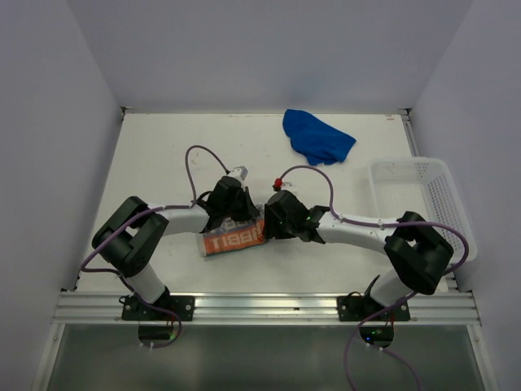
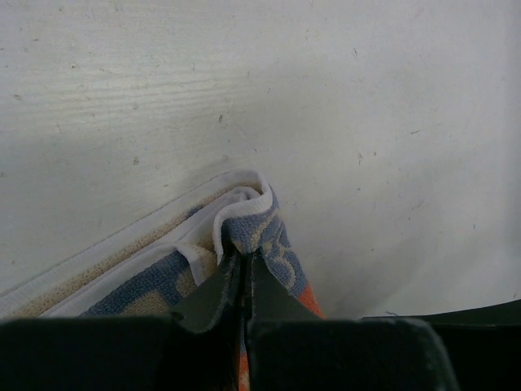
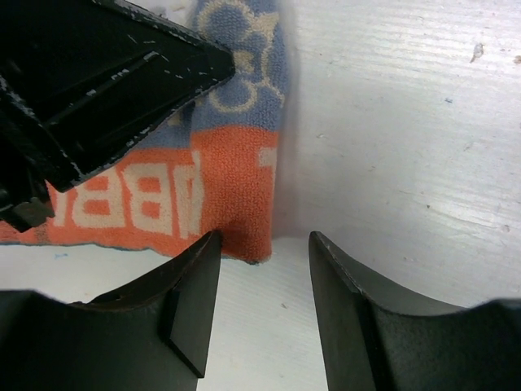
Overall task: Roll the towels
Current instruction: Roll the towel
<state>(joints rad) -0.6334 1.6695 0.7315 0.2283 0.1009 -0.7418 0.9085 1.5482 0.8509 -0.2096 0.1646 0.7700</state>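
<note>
The patterned towel (image 1: 234,239) lies as a folded strip near the table's front edge, its orange side with white lettering up. My left gripper (image 1: 237,217) sits at its far edge; in the left wrist view the gripper (image 2: 244,259) is shut on a folded-over white-hemmed edge of the towel (image 2: 155,281). My right gripper (image 1: 272,223) is at the strip's right end; in the right wrist view the gripper (image 3: 264,243) is open and empty, with the towel's orange corner (image 3: 232,191) just beyond its left finger. The blue towel (image 1: 316,137) lies crumpled at the back.
A white mesh basket (image 1: 419,199) stands at the table's right edge beside the right arm. The left gripper's black body (image 3: 98,73) fills the upper left of the right wrist view, close to the right gripper. White walls enclose the table.
</note>
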